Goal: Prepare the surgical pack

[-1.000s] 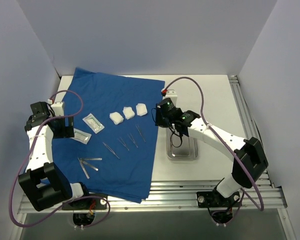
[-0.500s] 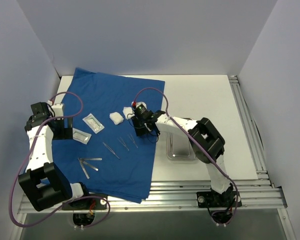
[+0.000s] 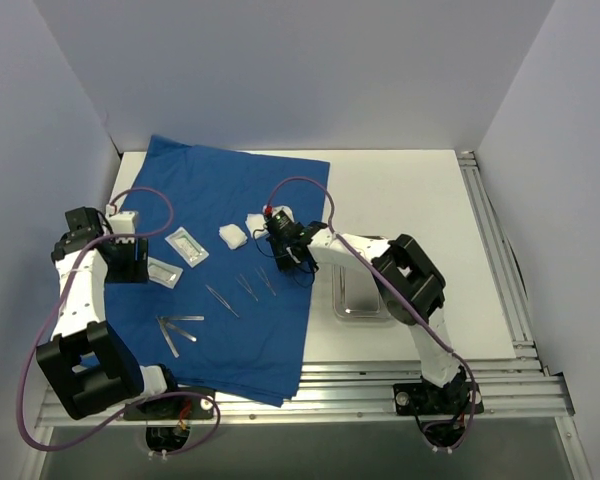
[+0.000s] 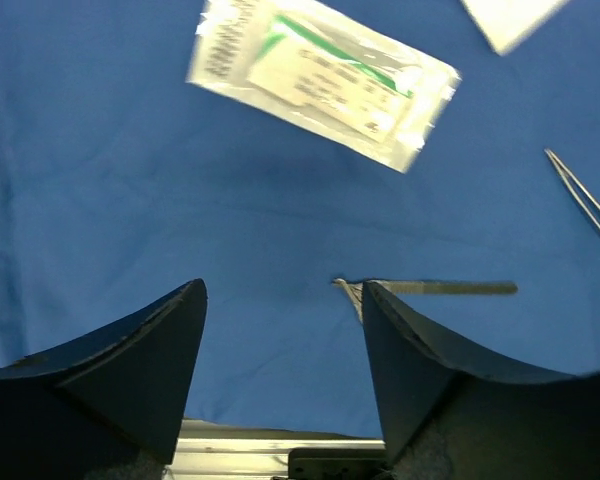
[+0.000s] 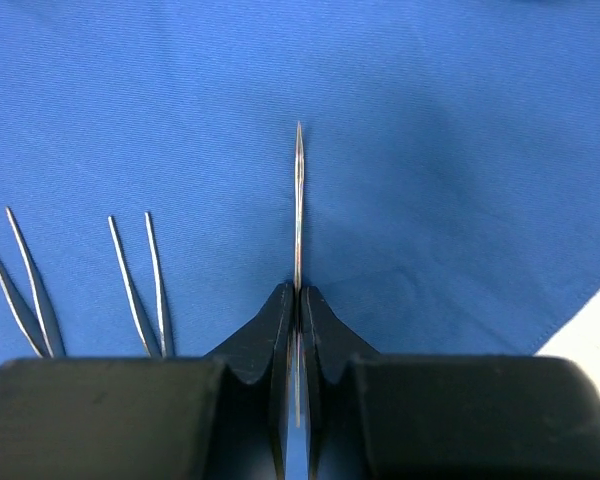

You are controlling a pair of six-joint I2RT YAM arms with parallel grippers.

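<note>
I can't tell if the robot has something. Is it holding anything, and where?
Yes. The right jaws pinch thin metal tweezers partway along, with the pointed tip sticking out ahead. The left jaws are open and hold nothing.

matt cloth sheet [image 5: 460, 120], shiny metal instrument [image 5: 298, 200]

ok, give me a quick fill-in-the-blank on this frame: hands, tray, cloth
1. The right hand is ___ on a thin metal tool.
2. The left hand hangs ___ above the blue cloth, with nothing between its fingers.
3. In the top view, the steel tray lies off the cloth, on its ___ side.

Missing words: shut; open; right
</note>
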